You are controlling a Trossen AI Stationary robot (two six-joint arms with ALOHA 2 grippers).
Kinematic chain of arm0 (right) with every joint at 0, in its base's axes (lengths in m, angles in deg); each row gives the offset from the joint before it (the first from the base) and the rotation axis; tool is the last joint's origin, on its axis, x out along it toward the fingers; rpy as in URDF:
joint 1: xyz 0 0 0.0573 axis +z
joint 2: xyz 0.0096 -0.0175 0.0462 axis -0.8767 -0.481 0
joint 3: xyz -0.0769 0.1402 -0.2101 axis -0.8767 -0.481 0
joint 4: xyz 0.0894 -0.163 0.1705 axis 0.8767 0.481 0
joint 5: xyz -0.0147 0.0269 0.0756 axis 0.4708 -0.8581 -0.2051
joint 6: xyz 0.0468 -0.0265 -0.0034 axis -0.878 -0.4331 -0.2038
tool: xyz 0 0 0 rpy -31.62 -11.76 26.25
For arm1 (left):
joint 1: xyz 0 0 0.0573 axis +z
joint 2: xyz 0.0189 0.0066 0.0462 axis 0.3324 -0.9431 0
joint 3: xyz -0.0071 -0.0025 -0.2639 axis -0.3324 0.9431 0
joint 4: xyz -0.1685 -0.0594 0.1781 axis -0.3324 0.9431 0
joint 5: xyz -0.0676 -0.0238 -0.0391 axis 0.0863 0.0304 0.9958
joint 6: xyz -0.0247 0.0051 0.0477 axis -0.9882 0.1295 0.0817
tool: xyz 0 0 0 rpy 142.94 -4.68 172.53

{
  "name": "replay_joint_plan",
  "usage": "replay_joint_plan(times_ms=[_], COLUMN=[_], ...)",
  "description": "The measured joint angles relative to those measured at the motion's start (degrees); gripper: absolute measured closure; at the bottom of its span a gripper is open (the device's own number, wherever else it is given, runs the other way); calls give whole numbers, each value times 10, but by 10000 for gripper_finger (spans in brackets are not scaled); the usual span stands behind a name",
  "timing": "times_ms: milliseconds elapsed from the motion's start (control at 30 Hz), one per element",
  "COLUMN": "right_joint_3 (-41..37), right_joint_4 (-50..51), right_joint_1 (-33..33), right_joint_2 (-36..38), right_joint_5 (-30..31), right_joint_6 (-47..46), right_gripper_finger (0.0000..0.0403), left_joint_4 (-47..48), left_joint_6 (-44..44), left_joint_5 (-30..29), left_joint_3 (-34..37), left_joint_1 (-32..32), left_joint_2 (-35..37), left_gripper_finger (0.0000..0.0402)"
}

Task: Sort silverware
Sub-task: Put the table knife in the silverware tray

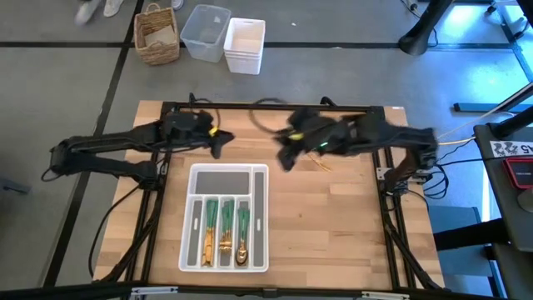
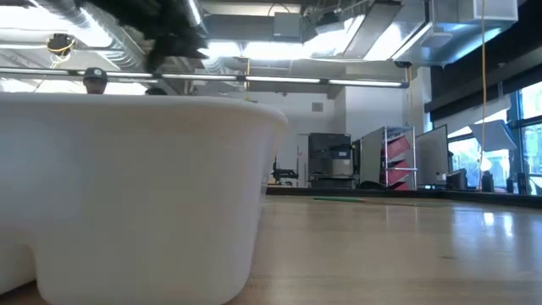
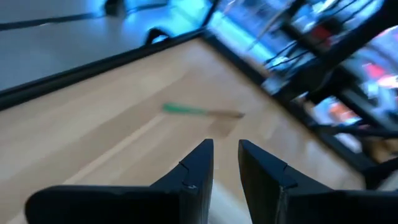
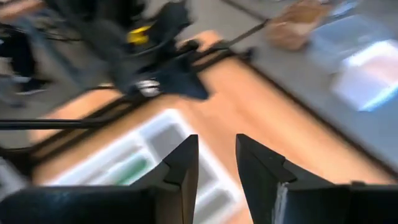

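**A:** What is the setting?

**B:** A wooden table [image 1: 333,225] on a grey floor, seen from above. A wicker basket [image 1: 158,33] and pale plastic bins [image 1: 225,37] stand on the floor beyond the far edge.

**A:** Where is the silverware?

**B:** Most of the silverware [image 1: 225,229], with green handles and gold heads, lies in the narrow slots of a white organizer tray [image 1: 260,179] at the near middle of the table. One loose piece [image 3: 199,111] with a green handle lies on bare wood right of the tray's far end, near the right arm.

**A:** And the grippers?

**B:** The left gripper [image 1: 218,143] hangs over the far part of the table, just beyond the tray's far left corner. Its fingers [image 3: 196,168] stand slightly apart with nothing between them. The right gripper [image 1: 286,157] hangs just beyond the tray's far right corner, near the loose piece. Its fingers [image 4: 180,168] are also a little apart and empty.
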Motion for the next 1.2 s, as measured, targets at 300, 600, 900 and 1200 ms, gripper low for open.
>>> replay_joint_plan(times_ms=[300,600,900,1200], right_joint_3=[0,-62,-284,-503], right_joint_4=[251,298,298,179], right_joint_1=[-14,-12,-12,-12], right_joint_2=[117,192,313,459], right_joint_5=[119,120,111,88], right_joint_6=[18,28,-45,-165], right_gripper_finger=[293,293,293,293], left_joint_4=[-339,-349,-235,-53], left_joint_6=[-33,-21,120,389], left_joint_5=[91,169,231,221], left_joint_3=[-5,-183,-389,-512], left_joint_1=[0,-4,-13,3], left_joint_2=[-220,-434,-550,-624], left_gripper_finger=[334,334,334,334])
